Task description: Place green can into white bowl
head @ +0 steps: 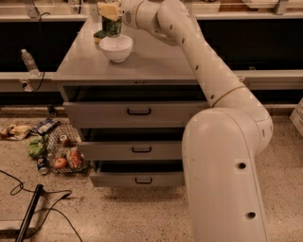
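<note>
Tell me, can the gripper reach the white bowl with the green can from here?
Probably yes. The gripper holds the green can just above the white bowl, and nothing stands between them. The green sponge lies behind the bowl, out of the way.
</note>
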